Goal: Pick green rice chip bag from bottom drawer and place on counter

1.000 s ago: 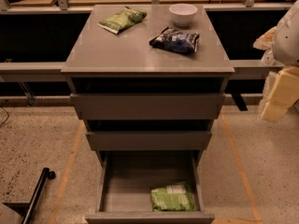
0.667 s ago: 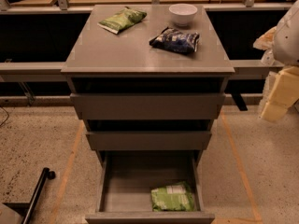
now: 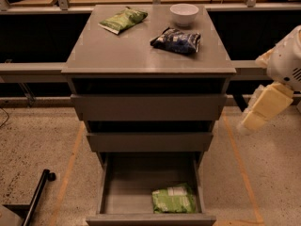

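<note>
Speckled floor surrounds the cabinet. Its bottom drawer [image 3: 131,182] stands open at the frame's bottom, with the green rice chip bag [image 3: 174,199] inside, front-right. Picking hasn't begun: the gripper [image 3: 265,108] hangs at the right edge, and I cannot tell whether it is open or closed. Next it must reach down in. The tabletop [image 3: 122,51] carries a darker green bag [image 3: 123,20], a bowl [image 3: 184,13] and a blue bag [image 3: 176,40].

No print is legible on the green rice chip bag [image 3: 174,199] in the open bottom drawer [image 3: 131,182], or on the darker green bag [image 3: 123,20] and blue-and-white bag [image 3: 176,40] on the counter [image 3: 131,53]. The gripper [image 3: 251,119], at right beside the cabinet [image 3: 148,107], shows no readable marking.
</note>
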Robot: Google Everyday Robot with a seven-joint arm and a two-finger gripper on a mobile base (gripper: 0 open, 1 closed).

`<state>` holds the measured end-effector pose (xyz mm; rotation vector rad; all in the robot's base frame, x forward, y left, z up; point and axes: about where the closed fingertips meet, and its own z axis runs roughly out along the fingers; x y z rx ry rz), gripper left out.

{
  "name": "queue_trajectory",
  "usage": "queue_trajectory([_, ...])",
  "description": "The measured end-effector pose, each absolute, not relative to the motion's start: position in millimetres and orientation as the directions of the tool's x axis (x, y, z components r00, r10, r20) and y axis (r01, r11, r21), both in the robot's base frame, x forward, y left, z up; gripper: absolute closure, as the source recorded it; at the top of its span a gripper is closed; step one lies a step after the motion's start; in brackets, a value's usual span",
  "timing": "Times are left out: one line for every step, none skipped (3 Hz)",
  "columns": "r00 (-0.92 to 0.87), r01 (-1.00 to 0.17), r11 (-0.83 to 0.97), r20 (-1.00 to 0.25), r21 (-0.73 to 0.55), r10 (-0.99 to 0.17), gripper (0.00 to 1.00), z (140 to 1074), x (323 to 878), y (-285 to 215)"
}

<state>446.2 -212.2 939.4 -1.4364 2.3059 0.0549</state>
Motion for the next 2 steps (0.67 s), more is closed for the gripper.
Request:
queue_trajectory([-0.442,-0.843,0.519,-0.366,-0.141,-0.819,0.00,895.4,450.4,-192.6])
queue_trajectory([-0.468,-0.838,0.533,-0.346,-0.119,-0.813,0.00,880.7,443.2,-194.1])
